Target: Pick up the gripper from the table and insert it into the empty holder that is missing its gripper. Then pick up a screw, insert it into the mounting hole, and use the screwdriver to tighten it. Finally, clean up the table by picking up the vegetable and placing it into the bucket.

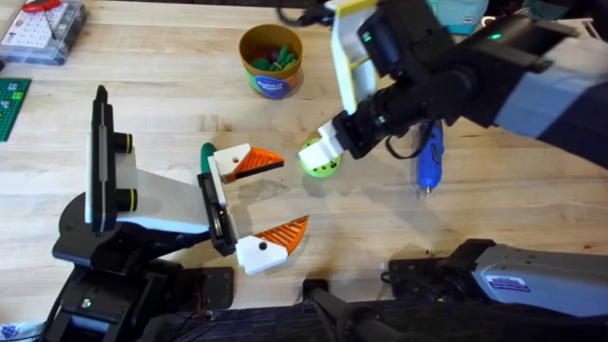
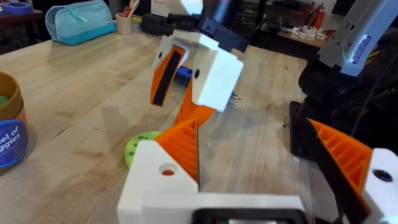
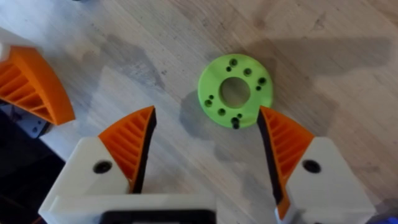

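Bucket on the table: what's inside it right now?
The bucket holds several small pieces, green ones and at least one reddish, piled near its middle. Whatever lies under them is covered. The lime-green ring is not inside; it lies on the table by the right claw.

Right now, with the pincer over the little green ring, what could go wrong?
The right pincer sits open above the flat lime-green ring with a hole and dark specks. It lies flat on the wooden table, so the orange ribbed pads might slip off it. The left pincer is close and could get bumped.
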Robot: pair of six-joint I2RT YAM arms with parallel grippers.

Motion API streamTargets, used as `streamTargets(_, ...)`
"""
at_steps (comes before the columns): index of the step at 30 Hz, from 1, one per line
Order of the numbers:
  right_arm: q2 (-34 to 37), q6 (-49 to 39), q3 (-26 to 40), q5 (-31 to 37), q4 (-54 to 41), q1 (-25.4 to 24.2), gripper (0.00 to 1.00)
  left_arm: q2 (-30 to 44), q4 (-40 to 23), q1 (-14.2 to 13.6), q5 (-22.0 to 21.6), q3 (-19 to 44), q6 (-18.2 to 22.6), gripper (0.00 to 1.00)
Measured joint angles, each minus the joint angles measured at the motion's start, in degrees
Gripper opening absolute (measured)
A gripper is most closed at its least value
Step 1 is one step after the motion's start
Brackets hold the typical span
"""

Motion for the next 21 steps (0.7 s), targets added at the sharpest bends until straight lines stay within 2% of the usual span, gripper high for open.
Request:
streamTargets(8,0.6,0.5,-0.1,0.3,-2.8,0.7,0.942,0.2,0.2,0.0,-0.1,0.1,0.0,0.988)
streamTargets(14,-2.7,0.7,-0.2,3.0,-4.6,-1.0,0.942,0.2,0.2,0.0,-0.1,0.1,0.0,0.988)
streamTargets(18,-3.6,0.7,-1.2,7.4,-2.8,1.3,0.942,0.2,0.2,0.0,-0.1,0.1,0.0,0.988)
streamTargets(21,-1.5,0.2,-2.3,10.2,-1.8,4.9,0.942,0.2,0.3,0.0,-0.2,0.1,0.0,0.988)
